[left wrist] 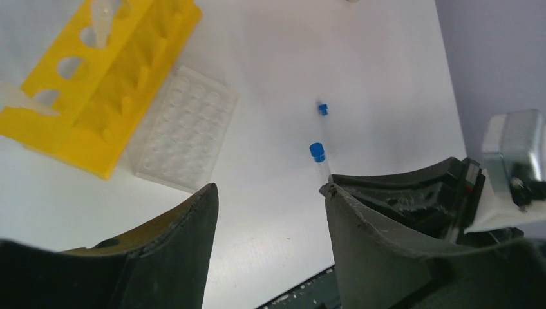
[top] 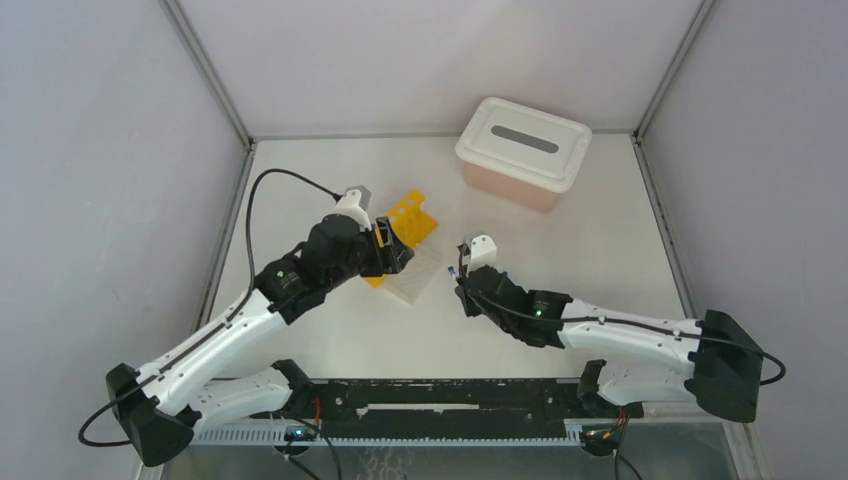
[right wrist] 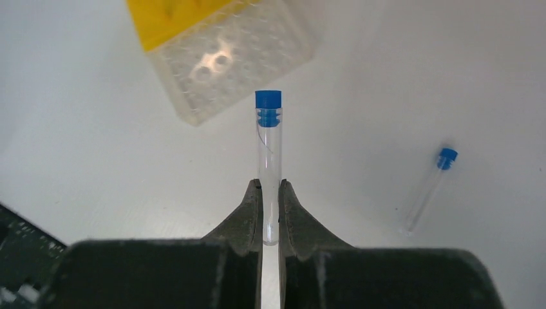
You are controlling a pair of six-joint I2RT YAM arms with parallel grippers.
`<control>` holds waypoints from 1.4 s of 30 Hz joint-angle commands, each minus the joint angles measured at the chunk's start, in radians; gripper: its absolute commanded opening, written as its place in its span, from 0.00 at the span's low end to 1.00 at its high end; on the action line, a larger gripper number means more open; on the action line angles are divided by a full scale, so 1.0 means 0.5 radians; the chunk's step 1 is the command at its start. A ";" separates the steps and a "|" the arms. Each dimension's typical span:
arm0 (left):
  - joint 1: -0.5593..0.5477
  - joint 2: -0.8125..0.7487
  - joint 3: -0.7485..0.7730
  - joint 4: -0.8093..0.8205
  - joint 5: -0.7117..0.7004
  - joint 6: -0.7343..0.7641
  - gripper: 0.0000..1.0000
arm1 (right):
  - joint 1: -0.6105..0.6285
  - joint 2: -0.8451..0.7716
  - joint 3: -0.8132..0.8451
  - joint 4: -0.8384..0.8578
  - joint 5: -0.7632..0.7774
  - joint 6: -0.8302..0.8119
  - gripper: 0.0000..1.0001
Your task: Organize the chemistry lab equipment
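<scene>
R pincer (right wrist: 270, 193) is clenched on a blue-capped tube (right wrist: 268, 154): fingers pinch its lower end, cap pointing away from the wrist, tube held off the counter (top: 600, 250) just R of the clear grid rack (right wrist: 238, 58). A 2nd tube (right wrist: 426, 190) lies flat on the counter, off to the R of the held one, apart from it. L pincer (left wrist: 269, 190) is released, jaws wide w/ nothing between them, hanging near the yellow rack (left wrist: 109, 84). Yellow rack and grid rack sit side by side, touching, approx mid-counter; translucent droppers (left wrist: 22, 100) poke from the yellow rack's holes. Pink tub (top: 515, 192) w/ white lid (top: 560, 165) on sits at the far edge, well apart from both racks.
</scene>
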State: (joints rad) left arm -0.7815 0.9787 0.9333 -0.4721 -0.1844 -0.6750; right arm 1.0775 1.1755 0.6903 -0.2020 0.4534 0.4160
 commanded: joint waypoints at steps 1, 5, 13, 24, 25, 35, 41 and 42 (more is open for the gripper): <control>0.156 0.030 0.090 0.100 0.538 -0.129 0.66 | 0.124 -0.156 -0.040 0.255 0.014 -0.252 0.04; 0.317 0.067 0.021 0.227 0.955 -0.236 0.65 | 0.220 -0.218 -0.049 0.336 0.010 -0.368 0.04; 0.417 0.187 -0.045 0.361 1.510 -0.285 0.63 | 0.322 -0.276 -0.027 0.457 -0.085 -0.550 0.04; 0.453 0.137 -0.142 0.239 1.704 -0.130 0.62 | 0.376 -0.287 0.046 0.431 -0.100 -0.693 0.04; 0.460 0.133 -0.154 0.236 1.713 -0.125 0.62 | 0.380 -0.288 0.048 0.433 -0.105 -0.697 0.04; 0.486 0.189 -0.146 0.214 1.740 -0.083 0.60 | 0.439 -0.263 0.099 0.434 -0.108 -0.736 0.03; 0.487 0.199 -0.142 0.214 1.746 -0.080 0.59 | 0.441 -0.224 0.130 0.442 -0.136 -0.758 0.03; 0.487 0.201 -0.142 0.214 1.749 -0.080 0.57 | 0.441 -0.217 0.132 0.446 -0.142 -0.760 0.03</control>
State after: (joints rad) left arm -0.5446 1.0794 0.8669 -0.3748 0.6594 -0.7364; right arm 1.2884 1.0588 0.7063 -0.0189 0.3935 0.0601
